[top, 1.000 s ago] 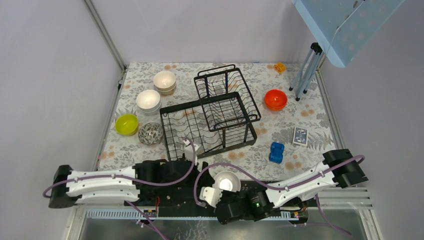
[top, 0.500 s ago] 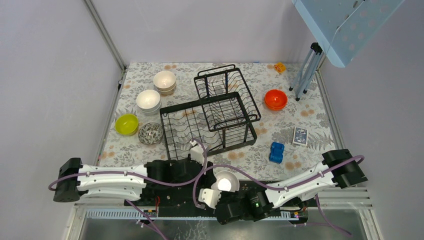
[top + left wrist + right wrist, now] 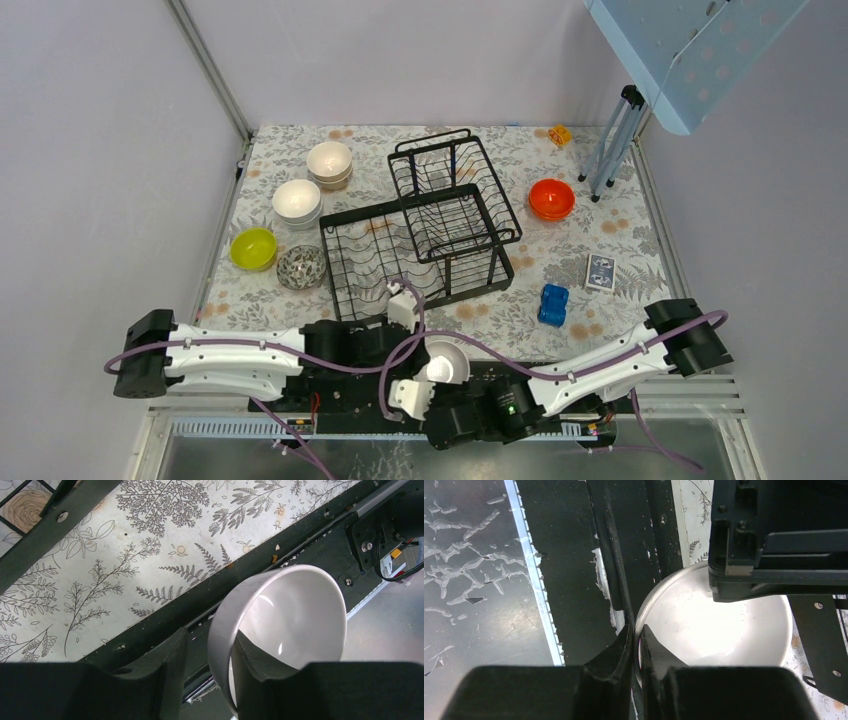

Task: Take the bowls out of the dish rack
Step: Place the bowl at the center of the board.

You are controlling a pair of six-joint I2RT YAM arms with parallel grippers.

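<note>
- Since a second ago my left gripper [image 3: 402, 305] has slid along the near edge of the black wire two-tier dish rack [image 3: 328, 265] toward the bowl. Its fingers have narrowed from wide. The right arm has barely shifted.
- The small white glazed ceramic bowl [image 3: 295, 615] hangs roughly upright just in front of the rack's near side. It is over the black mounting rail [image 3: 300, 535], not over the floral-patterned desk [image 3: 150, 555].
- My right gripper [image 3: 636, 637] has its fingers pinched tight on the bowl's rim, one inside and one outside.
- My left fingers straddle another stretch of the same rim, about half closed. A dark sliver shows between the outer finger [image 3: 170, 665] and the bowl's wall, so I judge they are not gripping yet.
- The main risk is timing. If the right fingers let go before the left ones bite, the bowl drops onto the rail in front of the rack, or past it, and ceramic on metal may chip.
- Slip is the second risk. A thin pinch on a glossy, curved rim lets a bowl pivot or slide out once one arm carries it alone.
- Crowding is the third. Both grippers work the same rim, so a small misjudged closure could knock finger against finger or lever the bowl out of the right grip.
- After the handover, a low swing to the left of the rack could clip its near-left corner. It could also hit the yellow-green round bowl [image 3: 253, 248] or the dark-patterned round bowl [image 3: 301, 267] already standing there.
</note>
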